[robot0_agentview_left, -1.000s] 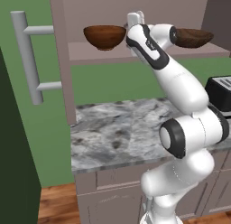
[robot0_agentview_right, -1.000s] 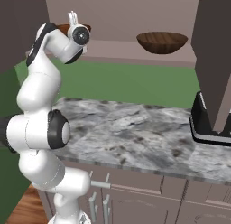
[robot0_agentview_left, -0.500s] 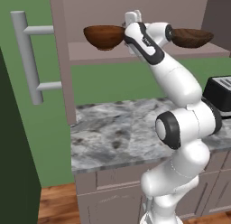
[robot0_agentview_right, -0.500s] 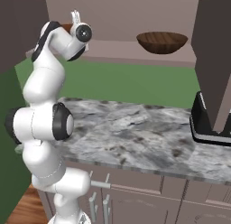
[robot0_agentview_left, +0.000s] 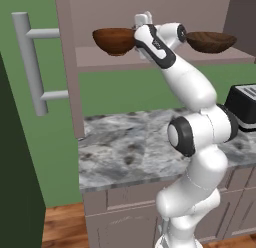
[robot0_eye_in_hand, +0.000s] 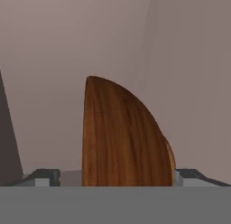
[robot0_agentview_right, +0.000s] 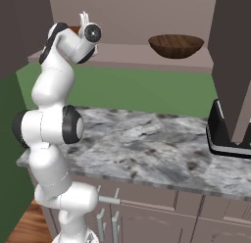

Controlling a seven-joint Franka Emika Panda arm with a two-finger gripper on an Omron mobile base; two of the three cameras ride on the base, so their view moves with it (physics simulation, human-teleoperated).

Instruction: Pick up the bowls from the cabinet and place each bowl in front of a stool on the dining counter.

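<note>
We are reaching into the cabinet [robot0_agentview_left: 150, 59] at the upper left, gripper [robot0_eye_in_hand: 113, 178] straddling the deeper bowl [robot0_agentview_left: 114, 40] (jaws wide, nothing clamped yet). It's looking stiff, light, smooth wood, so we're judging the rim wall the best grip.

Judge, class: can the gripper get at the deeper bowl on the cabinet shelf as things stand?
Probably yes. The gripper is already at the deeper bowl, which sits between its fingertips in the hand view; the cabinet stands open, with nothing blocking.

Even, soft, shadowless rendered light
</note>
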